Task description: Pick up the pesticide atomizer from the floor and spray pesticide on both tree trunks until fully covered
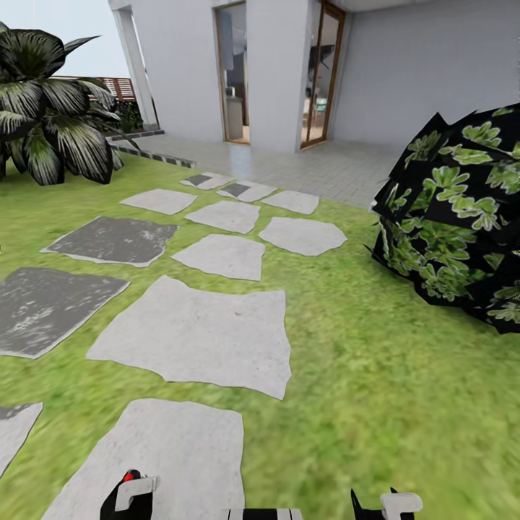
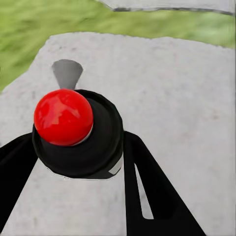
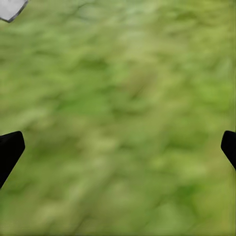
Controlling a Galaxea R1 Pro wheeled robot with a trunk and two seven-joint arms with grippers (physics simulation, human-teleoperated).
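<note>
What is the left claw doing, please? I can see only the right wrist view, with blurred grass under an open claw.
Observer: The left claw has a finger on each side of the pesticide atomizer, which has a black body and a red ball top.
Operator: Thank you. What lies beneath it?
Observer: A pale stepping stone, with grass past its edge.
Operator: And what is ahead of the robot?
Observer: In the head view, more stones lead over the lawn to the white house. A dark leafy mass stands at the right.
</note>
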